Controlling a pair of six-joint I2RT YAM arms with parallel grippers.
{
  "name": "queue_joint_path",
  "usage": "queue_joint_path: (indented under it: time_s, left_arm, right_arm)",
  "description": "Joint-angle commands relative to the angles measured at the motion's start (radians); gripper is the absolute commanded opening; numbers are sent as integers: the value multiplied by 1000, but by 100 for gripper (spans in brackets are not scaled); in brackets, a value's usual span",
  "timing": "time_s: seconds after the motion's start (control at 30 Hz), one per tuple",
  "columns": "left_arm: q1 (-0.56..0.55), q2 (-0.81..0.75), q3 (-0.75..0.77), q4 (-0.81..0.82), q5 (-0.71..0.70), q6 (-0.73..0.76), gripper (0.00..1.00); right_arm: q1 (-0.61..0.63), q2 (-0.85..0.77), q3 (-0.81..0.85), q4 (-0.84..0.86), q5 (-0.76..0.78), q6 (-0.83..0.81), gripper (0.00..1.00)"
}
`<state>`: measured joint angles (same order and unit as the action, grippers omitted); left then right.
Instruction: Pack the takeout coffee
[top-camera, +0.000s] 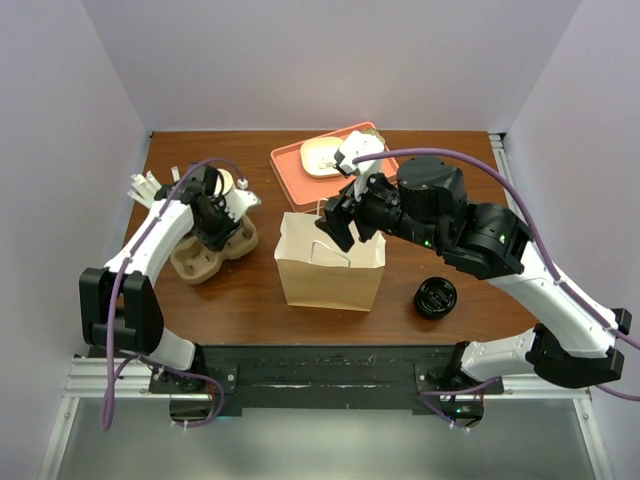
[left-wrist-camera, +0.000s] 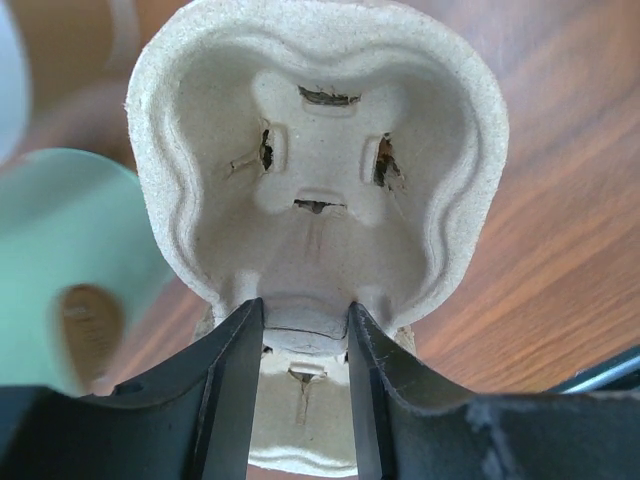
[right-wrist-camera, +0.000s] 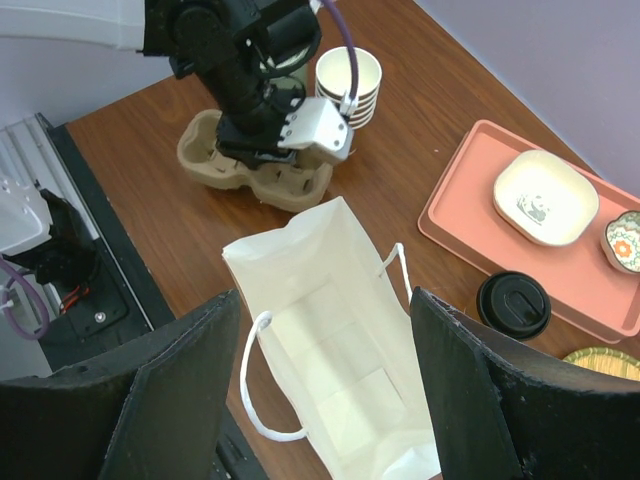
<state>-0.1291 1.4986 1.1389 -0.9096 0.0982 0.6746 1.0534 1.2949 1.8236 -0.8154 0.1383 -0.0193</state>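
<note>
A brown paper bag (top-camera: 330, 268) stands open in the middle of the table; its white inside shows in the right wrist view (right-wrist-camera: 335, 340). My right gripper (top-camera: 337, 225) hangs open and empty high above the table. A round black lid, the takeout coffee (right-wrist-camera: 513, 305), sits beside the pink tray; the cup under it does not show, and my right arm hides it in the top view. My left gripper (top-camera: 212, 225) is down on a pulp cup carrier (top-camera: 210, 250), fingers closed on its middle ridge (left-wrist-camera: 303, 312).
A stack of lidless cream cups (right-wrist-camera: 349, 80) stands behind the carrier. The pink tray (top-camera: 290, 165) at the back holds a white dish (right-wrist-camera: 545, 197) and a small patterned bowl (right-wrist-camera: 625, 240). A squat black round piece (top-camera: 436, 297) lies right of the bag.
</note>
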Motion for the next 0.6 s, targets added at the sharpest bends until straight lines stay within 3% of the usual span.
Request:
queue_joint_path:
  time_s: [0.0,0.37,0.57]
  left_arm:
    - [3,-17,143,-5,57,-63,34]
    - [-15,-14,-1,-74,80,-152,38]
    - [-30,-24,9,-69,93,-171,39]
  right_arm:
    - [2,-20,22,9,-5,-13,73]
    - [2,-45,0,9,-25,12,73]
    - [3,-58,-9,19,-37,40,72]
